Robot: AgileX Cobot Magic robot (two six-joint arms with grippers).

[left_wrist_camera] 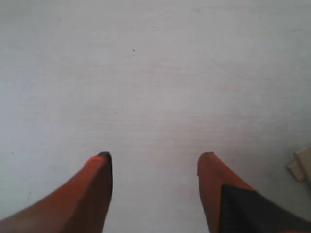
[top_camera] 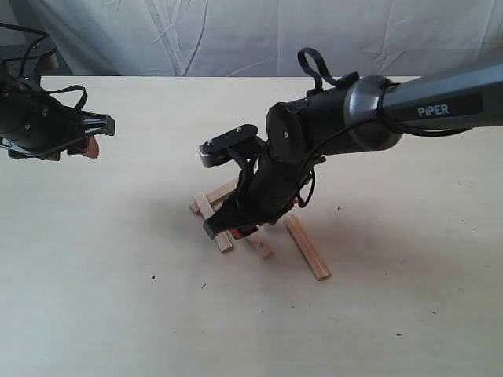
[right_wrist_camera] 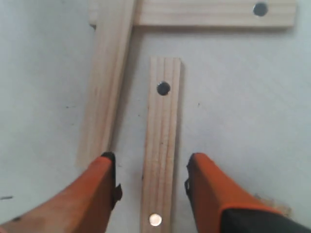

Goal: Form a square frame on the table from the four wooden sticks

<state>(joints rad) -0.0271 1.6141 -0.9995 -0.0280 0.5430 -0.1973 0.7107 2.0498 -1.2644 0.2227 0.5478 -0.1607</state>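
Observation:
Four tan wooden sticks lie in a loose group at the middle of the table (top_camera: 118, 275). One stick (top_camera: 307, 247) lies apart on the right, one (top_camera: 213, 217) on the left, and one (top_camera: 223, 191) across the back. These last two, stick (right_wrist_camera: 109, 77) and stick (right_wrist_camera: 214, 12), meet at a corner in the right wrist view. The fourth stick (right_wrist_camera: 163, 145), with a dark hole, lies between the jaws of my right gripper (right_wrist_camera: 151, 160), which is open and straddles it low over the table. My right gripper (top_camera: 236, 228) hides most of that stick in the exterior view. My left gripper (top_camera: 98, 135) hovers open and empty far to the left.
A wrinkled white cloth (top_camera: 259, 35) hangs behind the table's far edge. Under my left gripper (left_wrist_camera: 155, 155) there is bare table (left_wrist_camera: 146, 73); a stick end (left_wrist_camera: 303, 167) shows at the edge of that view.

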